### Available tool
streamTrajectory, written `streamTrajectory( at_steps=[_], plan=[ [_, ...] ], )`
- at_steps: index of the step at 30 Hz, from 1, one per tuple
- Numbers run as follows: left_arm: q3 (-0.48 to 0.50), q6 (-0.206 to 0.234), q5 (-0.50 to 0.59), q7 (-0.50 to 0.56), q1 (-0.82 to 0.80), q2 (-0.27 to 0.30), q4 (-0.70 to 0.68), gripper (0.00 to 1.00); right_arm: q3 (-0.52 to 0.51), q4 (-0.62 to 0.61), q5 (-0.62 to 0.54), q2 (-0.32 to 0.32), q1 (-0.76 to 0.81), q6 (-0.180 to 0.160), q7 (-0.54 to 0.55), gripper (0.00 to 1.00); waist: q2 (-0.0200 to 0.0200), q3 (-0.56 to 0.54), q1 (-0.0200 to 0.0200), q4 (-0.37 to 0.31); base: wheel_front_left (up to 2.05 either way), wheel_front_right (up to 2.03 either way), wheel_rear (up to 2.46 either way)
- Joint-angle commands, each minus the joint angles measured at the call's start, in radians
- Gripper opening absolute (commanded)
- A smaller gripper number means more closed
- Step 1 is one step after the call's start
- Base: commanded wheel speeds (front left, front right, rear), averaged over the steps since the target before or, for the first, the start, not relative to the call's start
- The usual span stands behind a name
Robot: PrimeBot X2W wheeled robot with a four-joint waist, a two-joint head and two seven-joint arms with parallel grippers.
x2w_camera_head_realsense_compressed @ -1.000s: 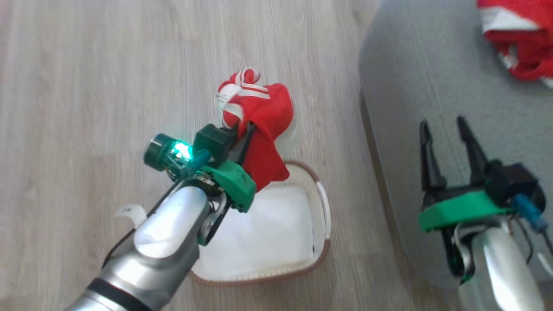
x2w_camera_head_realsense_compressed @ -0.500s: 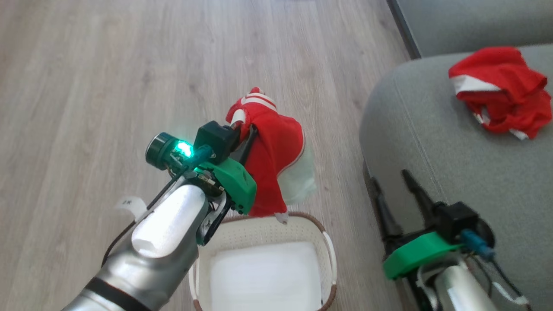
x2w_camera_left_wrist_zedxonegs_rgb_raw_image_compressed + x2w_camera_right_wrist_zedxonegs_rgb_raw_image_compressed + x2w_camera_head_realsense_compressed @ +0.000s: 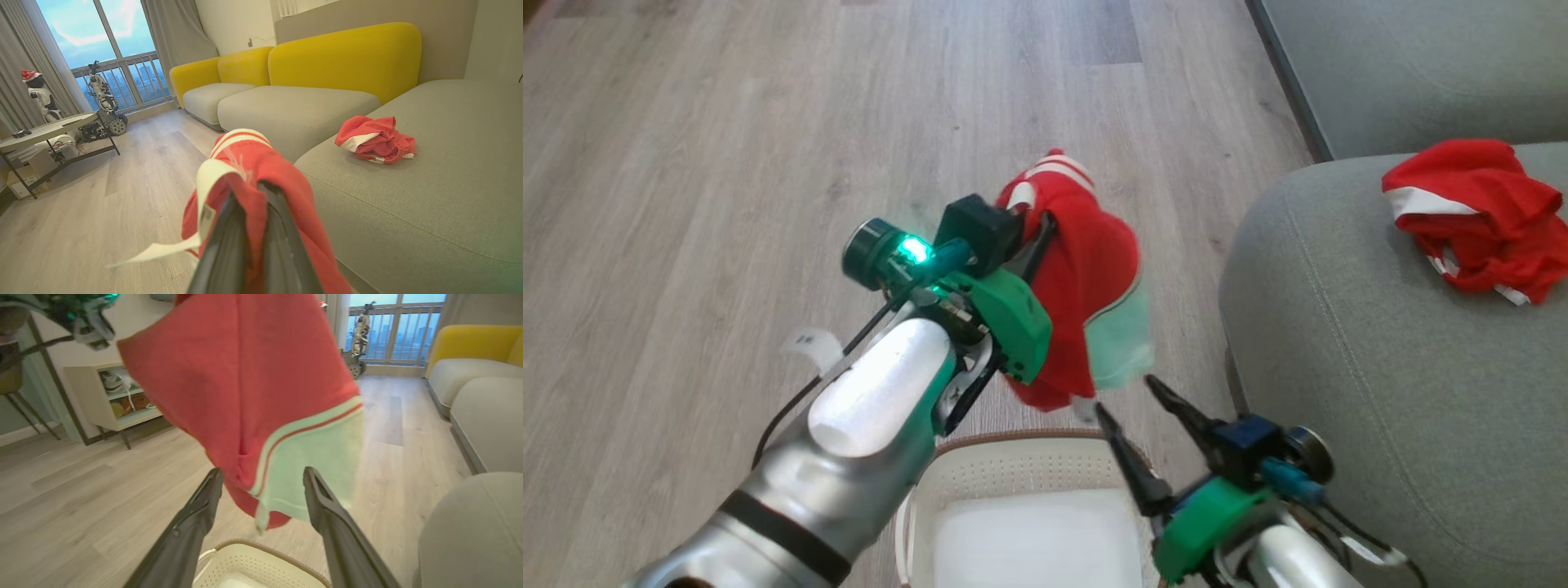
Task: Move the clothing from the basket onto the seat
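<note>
**Status**

1. Left claw (image 3: 249,192): clenched on the held garment (image 3: 1086,294), a red piece with white trim. The fabric is pinched between the two fingers and drapes over them. The rest hangs free above the floor (image 3: 727,204), beyond the far rim of the basket (image 3: 1029,469).
2. Basket: stands on the floor near the outer edge of the seat (image 3: 1339,367). The part in view contains a flat white liner (image 3: 1037,539) and no red fabric. Its near end is cut off in the head view.
3. Right claw (image 3: 1125,394): released, fingers spread, carrying nothing. It sits at the hanging hem of the held garment. Contact with the hem cannot be confirmed.
4. Seat: a second garment (image 3: 1470,212) lies bunched on it, well in from the outer edge.

**Step in hand (judged): pass the held garment to the right claw, to be carried to the seat**

- Hold the left claw clenched until the right claw has gripped the fabric. The cloth is light, so a firm pinch should suffice.
- After the pass, lift high enough that the trailing hem clears the seat's outer edge. A dragged hem may snag or pull the fabric out of the grip.
- Move the right claw onto the hanging fabric and close it there.
- Release well inside the edge, beside the second garment, so that nothing slides to the floor.
</note>
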Motion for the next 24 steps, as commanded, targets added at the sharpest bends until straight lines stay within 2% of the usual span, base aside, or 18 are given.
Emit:
streamTrajectory(
  at_steps=[1,5,14,19,24],
  plan=[
    [0.037,-0.002,-0.004,-0.001,-0.08,0.013,-0.021,0.0,0.028,-0.023,0.01,0.001,-0.069,0.0,-0.007,1.0,-0.0001,-0.001,0.0001,0.004,0.0,0.0,0.0],
    [0.024,-0.007,-0.007,0.003,-0.101,-0.004,-0.006,0.0,0.08,0.022,0.015,0.001,-0.13,0.0,-0.007,1.0,-0.0001,-0.002,0.0001,0.014,0.0,0.0,0.0],
    [-0.011,-0.013,-0.029,-0.005,-0.128,-0.033,0.006,0.0,0.127,0.145,-0.06,0.001,-0.263,0.0,-0.007,1.0,-0.0001,0.001,0.0001,0.049,0.0,0.0,0.0],
    [-0.036,-0.015,-0.045,-0.009,-0.14,-0.039,0.002,0.0,0.172,0.215,-0.024,0.001,-0.314,0.0,-0.007,1.0,-0.0001,0.007,0.0001,0.073,0.0,0.0,0.0],
    [-0.051,-0.011,-0.06,-0.015,-0.146,-0.041,-0.002,0.0,0.168,0.255,0.019,0.001,-0.341,0.0,-0.007,1.0,-0.0001,0.013,0.0001,0.089,0.0,0.0,0.0]
  ],
)
